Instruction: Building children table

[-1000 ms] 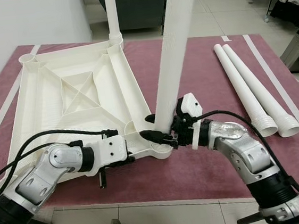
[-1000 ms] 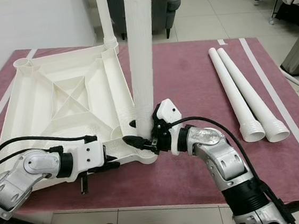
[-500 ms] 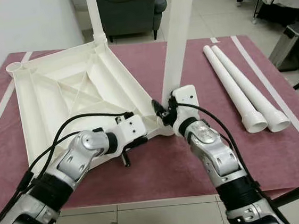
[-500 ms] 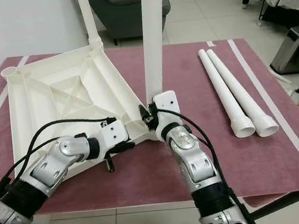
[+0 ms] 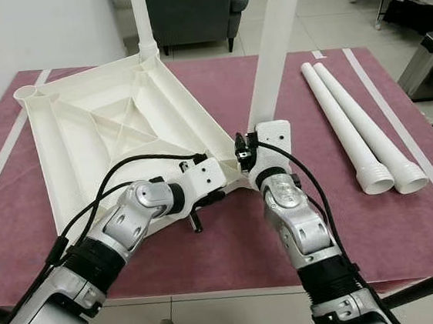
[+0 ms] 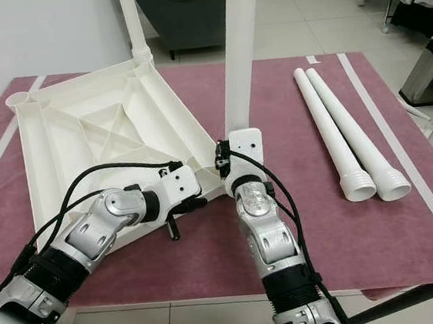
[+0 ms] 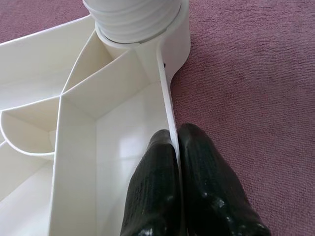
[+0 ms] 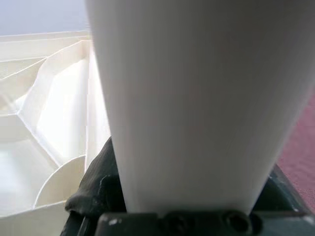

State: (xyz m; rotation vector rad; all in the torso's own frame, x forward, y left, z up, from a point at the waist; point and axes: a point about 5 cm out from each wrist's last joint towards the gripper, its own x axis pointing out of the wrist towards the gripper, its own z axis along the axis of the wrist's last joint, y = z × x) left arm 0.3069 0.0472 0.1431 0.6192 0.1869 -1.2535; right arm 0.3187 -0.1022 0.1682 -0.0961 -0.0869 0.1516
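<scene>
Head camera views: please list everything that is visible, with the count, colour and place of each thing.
Tabletop: one, white, lying upside down on the left of the mat, ribs facing up.
Fitted leg: one, white, standing in the far corner socket.
Held leg: one, white, upright at the near right corner of the tabletop.
Loose legs: two, white, lying side by side on the right of the mat.
Mat: one, dark red with pale stripes, on the work table.
Armchair: one, dark grey, behind the mat.
Bin: one, grey, far right.
Left gripper: black, pinching the tabletop's rim.
Right gripper: black, clamped on the held leg's base.
</scene>
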